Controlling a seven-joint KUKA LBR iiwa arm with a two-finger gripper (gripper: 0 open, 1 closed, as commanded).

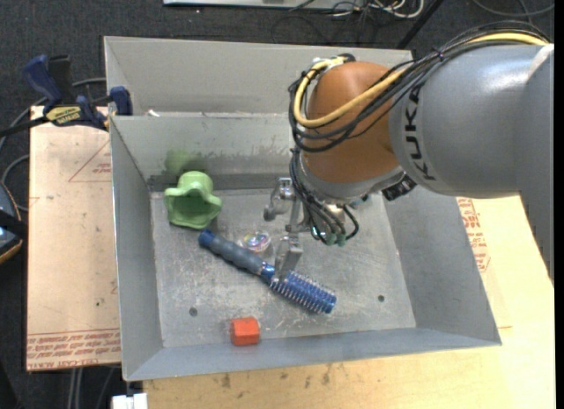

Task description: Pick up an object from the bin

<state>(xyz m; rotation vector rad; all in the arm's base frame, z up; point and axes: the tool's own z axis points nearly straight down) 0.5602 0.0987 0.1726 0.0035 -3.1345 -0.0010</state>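
Down on the scuffed floor of the grey metal bin (370, 275) we see a blue brush (264, 268) lying slantwise near the middle, slim handle to the upper left and bristled head to the lower right. Over it hangs the end effector (284, 229), fingers spread, one tip by the handle's end at the head. Nearby lie a small clear trinket (258, 241), a green cup (192, 198) and an orange block (246, 330). Dark carpet (53, 11) shows behind the bin.

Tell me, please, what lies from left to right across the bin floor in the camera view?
The green cup-shaped thing → orange block → bristle head of the blue brush; its handle spans the middle, so it is left out.
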